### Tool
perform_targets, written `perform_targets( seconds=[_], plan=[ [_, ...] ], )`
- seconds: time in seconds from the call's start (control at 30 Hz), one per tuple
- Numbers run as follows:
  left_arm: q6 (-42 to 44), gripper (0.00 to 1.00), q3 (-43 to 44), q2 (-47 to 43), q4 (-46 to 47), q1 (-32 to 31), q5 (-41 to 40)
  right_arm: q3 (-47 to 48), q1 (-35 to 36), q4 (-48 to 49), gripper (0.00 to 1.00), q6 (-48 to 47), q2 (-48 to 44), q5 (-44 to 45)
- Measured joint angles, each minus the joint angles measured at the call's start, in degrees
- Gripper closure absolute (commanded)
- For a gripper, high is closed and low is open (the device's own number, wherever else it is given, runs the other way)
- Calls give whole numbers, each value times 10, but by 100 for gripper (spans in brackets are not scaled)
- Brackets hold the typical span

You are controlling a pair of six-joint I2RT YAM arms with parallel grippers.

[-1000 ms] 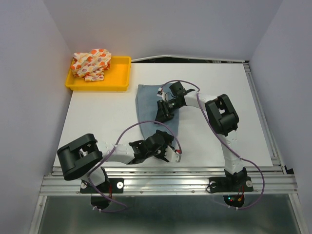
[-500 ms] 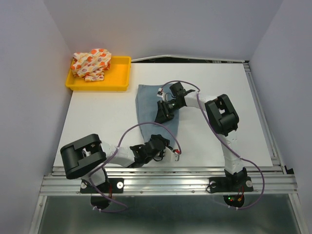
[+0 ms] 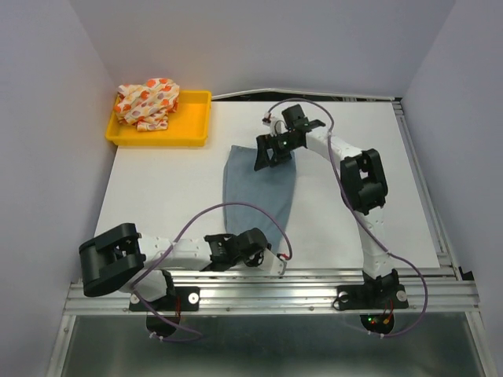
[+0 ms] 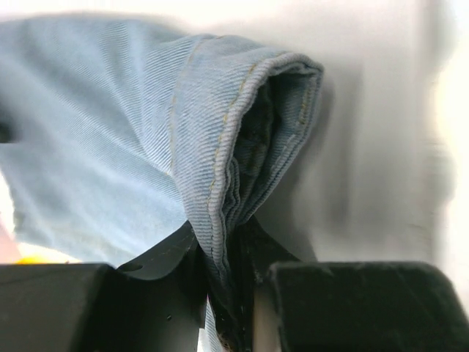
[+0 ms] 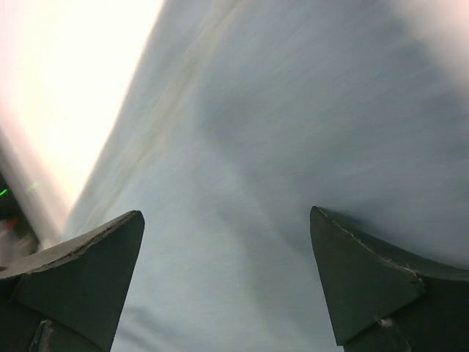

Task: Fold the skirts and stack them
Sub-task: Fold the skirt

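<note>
Where the white table [image 3: 169, 188] meets the left wall, a yellow tray [image 3: 195, 130] sits at the far corner.

- Spotted skirt [image 3: 148, 104]: white with orange, red and purple spots. It is crumpled in a heap inside the tray, well apart from the other cloth.
- Denim skirt [image 3: 259, 188]: light blue, laid lengthwise at mid-table. The broader end is far and the narrower end is beside the near edge.
- Left gripper [image 3: 259, 245]: at the skirt's near end. Its wrist view shows the jaws pinched tight on a doubled lip of stitched denim hem [image 4: 220, 183], which bulges up above the black fingers [image 4: 183, 293].
- Right gripper [image 3: 264, 162]: over the skirt's far end. Its wrist view shows the fingers [image 5: 80, 279] spread wide with nothing between them. Blurred denim fills the frame below, and I cannot tell whether the tips touch it.
- Purple cable [image 3: 236, 205]: arcs from the left arm across the near part of the denim skirt and partly covers it.
- Metal rail [image 3: 275, 292]: runs along the near edge and carries both arm bases.
</note>
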Motion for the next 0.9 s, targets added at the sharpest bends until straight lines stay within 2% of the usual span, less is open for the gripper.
perform_targets(
  seconds=[0.13,0.3,0.4,0.43,0.57,0.77,0.9],
  plan=[
    [-37,98,51,-1,-110,-21,45,123,-46,-7,9,-39,56,88],
    [-85,97,133,-1,-228,-19,101,149,-59,-4,18,-80,92,158],
    [-104,98,183,-1,-294,-20,144,150,-53,5,31,-98,95,164],
    [-110,99,199,0,-319,-20,159,149,-51,5,36,-104,95,162],
    [-121,100,267,11,-394,-20,203,125,-44,16,47,-131,91,119],
    [-118,100,360,54,-483,-11,256,28,-26,17,62,-165,55,0],
    [-103,100,419,89,-540,13,279,-18,-3,6,64,-181,41,-60]
  ],
)
